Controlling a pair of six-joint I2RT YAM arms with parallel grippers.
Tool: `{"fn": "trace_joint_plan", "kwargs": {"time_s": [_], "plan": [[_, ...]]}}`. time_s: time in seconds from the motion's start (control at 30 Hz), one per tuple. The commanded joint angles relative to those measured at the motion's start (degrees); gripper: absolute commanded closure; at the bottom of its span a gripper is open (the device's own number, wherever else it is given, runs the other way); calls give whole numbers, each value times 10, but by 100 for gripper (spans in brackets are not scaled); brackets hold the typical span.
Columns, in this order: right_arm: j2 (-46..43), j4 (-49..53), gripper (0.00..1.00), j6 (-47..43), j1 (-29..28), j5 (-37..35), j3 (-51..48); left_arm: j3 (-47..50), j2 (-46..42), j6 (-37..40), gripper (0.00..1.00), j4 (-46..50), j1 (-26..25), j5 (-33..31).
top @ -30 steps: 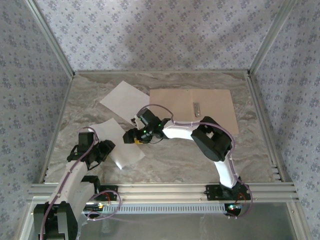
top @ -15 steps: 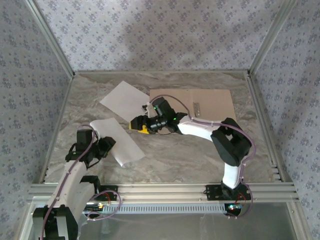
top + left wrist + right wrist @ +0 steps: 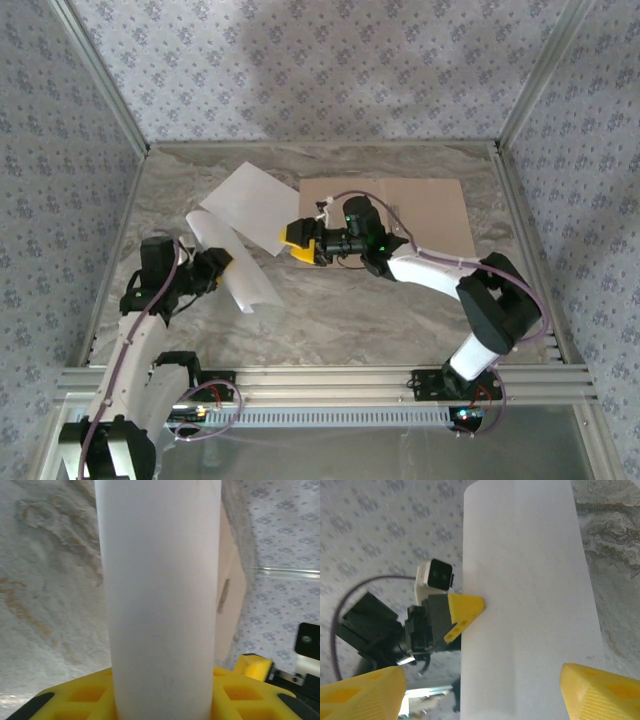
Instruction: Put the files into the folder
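Lab robot cell: aluminium-profile frame [image 3: 320,378], patterned wall panels [image 3: 300,70] boxing marble-look tabletop [image 3: 380,320] on three sides.

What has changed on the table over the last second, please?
The left gripper, jaws shut on the near sheet, has lifted it so that it curls up off the table. The right gripper has drawn back from that sheet toward the folder, and its jaws are open. The far sheet and the folder lie as before.
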State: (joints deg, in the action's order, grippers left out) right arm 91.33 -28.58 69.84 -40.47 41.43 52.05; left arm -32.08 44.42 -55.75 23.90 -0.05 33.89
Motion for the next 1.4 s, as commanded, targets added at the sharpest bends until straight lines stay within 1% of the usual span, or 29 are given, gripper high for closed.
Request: {"fn": "trace_joint_plan", "kwargs": {"time_s": [0.0, 0.2, 0.4, 0.47, 0.57, 0.7, 0.8, 0.87, 0.97, 1.03, 1.1, 1.17, 1.27, 1.37], "plan": [[-43, -79, 15, 79, 13, -4, -29, -43, 4, -19, 63, -4, -4, 46], [-74, -206, 12, 178, 30, -17, -77, -94, 13, -49, 65, -16, -26, 62], [-81, -316, 10, 274, 41, -31, -102, -181, 45, -60, 64, -15, -78, 65], [-83, -339, 9, 291, 44, -30, -104, -215, 56, -60, 64, -13, -93, 65], [-84, -375, 5, 319, 49, -33, -118, -264, 75, -60, 64, -12, -116, 71], [-82, -436, 5, 359, 59, -46, -137, -320, 102, -67, 63, -19, -153, 73], [-82, -425, 5, 360, 62, -29, -139, -348, 117, -79, 63, -32, -175, 77], [-78, -433, 6, 365, 62, -22, -143, -359, 127, -88, 63, -45, -189, 79], [-66, -486, 8, 387, 63, -16, -139, -363, 141, -99, 63, -65, -212, 81], [-58, -512, 9, 404, 65, -2, -128, -364, 150, -86, 63, -64, -219, 88], [-62, -512, 13, 403, 67, 10, -121, -368, 160, -53, 63, -28, -215, 103], [-71, -512, 15, 399, 70, 18, -118, -373, 169, -16, 63, 9, -205, 130], [-88, -512, 17, 394, 80, 32, -116, -360, 175, -4, 63, 13, -199, 179], [-96, -511, 20, 392, 89, 45, -116, -371, 179, 28, 63, 50, -199, 190]]}}
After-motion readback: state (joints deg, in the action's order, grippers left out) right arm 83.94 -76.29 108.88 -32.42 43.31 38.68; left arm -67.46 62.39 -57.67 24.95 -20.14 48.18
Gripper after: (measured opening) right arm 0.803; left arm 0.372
